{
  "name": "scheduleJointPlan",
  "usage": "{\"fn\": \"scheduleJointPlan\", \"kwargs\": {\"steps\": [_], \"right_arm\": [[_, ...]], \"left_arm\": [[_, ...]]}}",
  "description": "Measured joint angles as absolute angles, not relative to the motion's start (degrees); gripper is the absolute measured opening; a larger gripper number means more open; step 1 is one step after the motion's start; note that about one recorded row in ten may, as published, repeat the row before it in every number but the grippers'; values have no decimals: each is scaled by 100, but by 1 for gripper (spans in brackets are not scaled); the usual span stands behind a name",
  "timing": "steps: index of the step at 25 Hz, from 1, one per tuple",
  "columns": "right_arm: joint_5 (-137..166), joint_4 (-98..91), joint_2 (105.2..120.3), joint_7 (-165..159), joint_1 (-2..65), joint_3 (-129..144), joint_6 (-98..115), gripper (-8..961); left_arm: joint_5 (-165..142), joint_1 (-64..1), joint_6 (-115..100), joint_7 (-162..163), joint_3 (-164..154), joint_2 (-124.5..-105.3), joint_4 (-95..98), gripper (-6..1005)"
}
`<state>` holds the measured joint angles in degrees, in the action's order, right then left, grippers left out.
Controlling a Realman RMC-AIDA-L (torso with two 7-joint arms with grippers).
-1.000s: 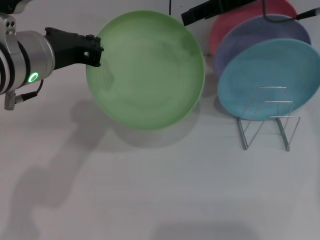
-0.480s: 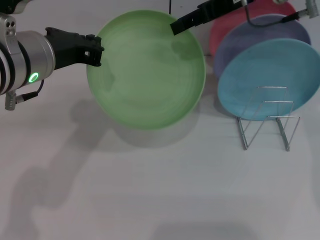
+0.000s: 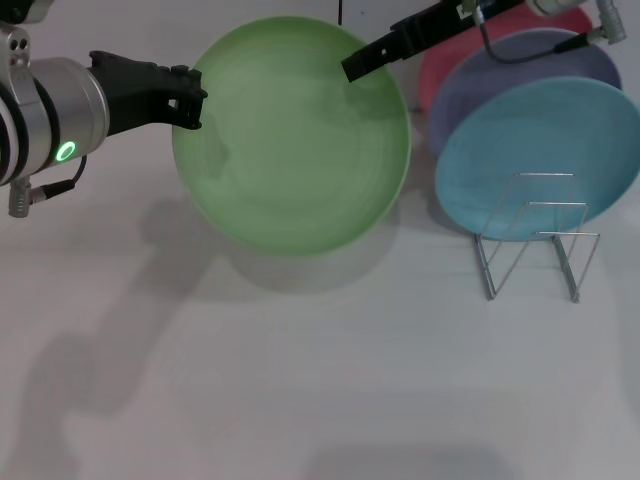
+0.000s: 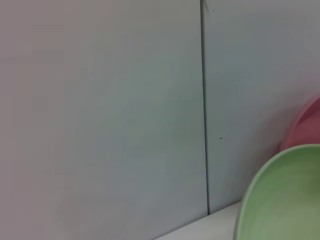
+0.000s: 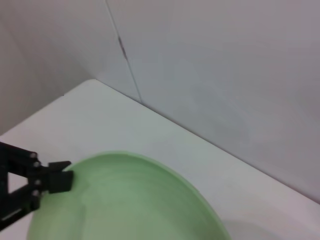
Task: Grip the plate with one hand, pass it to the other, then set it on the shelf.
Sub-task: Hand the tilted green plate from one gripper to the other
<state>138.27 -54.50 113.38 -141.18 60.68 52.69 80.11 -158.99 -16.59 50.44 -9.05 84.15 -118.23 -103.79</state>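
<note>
Beside my left end effector (image 3: 190, 97), the light green plate (image 3: 291, 135) hangs clear of the desk (image 3: 300, 380), its shadow lying on the white surface below it. That end effector, black and two-fingered on a silver-white arm with a small green light, is clamped on the plate's rim, and the right wrist view shows the same grip, with the left end effector (image 5: 62, 181) pinching the edge of the plate (image 5: 125, 200). Across the plate from it, my right end effector (image 3: 358, 67) reaches in with slim black fingers whose tips sit over the far upper rim; I cannot tell from these views whether they are open or closed, or whether they touch the plate at all. Beyond the right end effector, away from the green plate, stands the wire shelf (image 3: 535, 235) on the desk, with a turquoise-blue plate (image 3: 540, 150) leaning just behind it, a lavender plate (image 3: 520, 70) behind that, and a pink plate (image 3: 445, 60) farthest back. From the left wrist camera I see only an arc of the green plate (image 4: 285, 200), a sliver of the pink plate (image 4: 305, 125) and the pale wall (image 4: 100, 100) with its dark vertical seam.
</note>
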Motion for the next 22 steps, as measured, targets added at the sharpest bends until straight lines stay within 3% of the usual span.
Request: {"fn": "scheduleJointPlan", "kwargs": {"steps": [22], "right_arm": [[13928,-5249,11363,-14115,6160,5370,7809,733]], "left_arm": [[-15900,-1655,5048,-905,8422,-11818,-10415,70]]}}
